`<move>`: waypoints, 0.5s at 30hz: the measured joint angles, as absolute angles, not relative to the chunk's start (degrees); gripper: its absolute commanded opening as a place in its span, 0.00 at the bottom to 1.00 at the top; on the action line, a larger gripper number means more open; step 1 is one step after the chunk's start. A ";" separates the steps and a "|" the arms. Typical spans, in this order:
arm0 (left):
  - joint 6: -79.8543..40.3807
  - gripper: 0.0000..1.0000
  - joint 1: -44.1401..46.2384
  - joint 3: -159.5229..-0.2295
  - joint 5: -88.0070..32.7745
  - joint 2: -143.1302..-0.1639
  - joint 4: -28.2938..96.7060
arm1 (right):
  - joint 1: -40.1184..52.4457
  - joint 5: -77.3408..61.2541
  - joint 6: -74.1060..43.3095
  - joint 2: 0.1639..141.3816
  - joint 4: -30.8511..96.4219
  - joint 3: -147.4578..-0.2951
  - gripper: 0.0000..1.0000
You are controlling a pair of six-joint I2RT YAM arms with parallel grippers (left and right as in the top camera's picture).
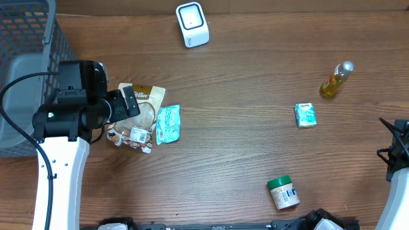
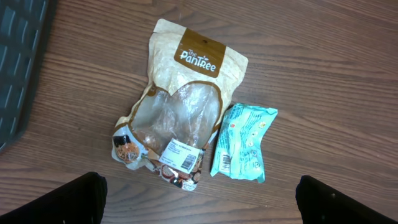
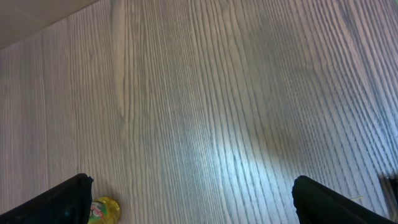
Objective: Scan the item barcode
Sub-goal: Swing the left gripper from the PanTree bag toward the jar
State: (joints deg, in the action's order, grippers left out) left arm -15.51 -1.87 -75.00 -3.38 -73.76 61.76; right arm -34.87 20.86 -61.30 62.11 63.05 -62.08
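Left gripper (image 2: 199, 186): released, fingers wide, hanging over the pouch (image 2: 186, 106), I think to take it.
Pouch: flat near the desk's (image 1: 243, 128) left edge, barcode label (image 2: 180, 154) facing up, packet (image 2: 244, 142) just beside.
Scanner (image 1: 192, 24): at the far edge, well apart.
Right gripper (image 3: 189, 186): released, empty, over bare desk at the right edge.

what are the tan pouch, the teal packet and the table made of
The tan pouch looks like matte paper-faced film with a clear glossy plastic window; its contents show through. The teal packet seems a thin plastic wrapper, crinkled, with crimped ends. The table is wood or wood-look laminate, judging by the grain lines.
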 measured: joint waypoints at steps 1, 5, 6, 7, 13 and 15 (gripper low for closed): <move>-15.51 1.00 -1.87 -75.02 -3.46 -73.73 61.73 | -34.89 20.75 -61.28 62.22 63.02 -62.08 1.00; -15.53 1.00 -1.87 -75.09 -3.46 -73.80 54.19 | -34.89 20.78 -61.30 62.43 63.02 -62.08 1.00; -15.79 1.00 -1.87 -75.22 -3.55 -73.91 52.07 | -34.89 20.75 -61.28 62.43 63.05 -62.08 1.00; -16.58 0.99 -1.87 -75.37 -4.58 -74.02 51.03 | -34.89 20.75 -61.28 62.43 63.05 -62.08 1.00; -21.28 0.70 -0.62 -75.42 -16.32 -74.78 47.83 | -34.87 20.73 -61.30 62.43 63.02 -62.08 1.00; -24.43 0.60 0.78 -75.44 -20.18 -75.44 45.71 | -34.89 20.73 -61.30 62.43 63.02 -62.08 1.00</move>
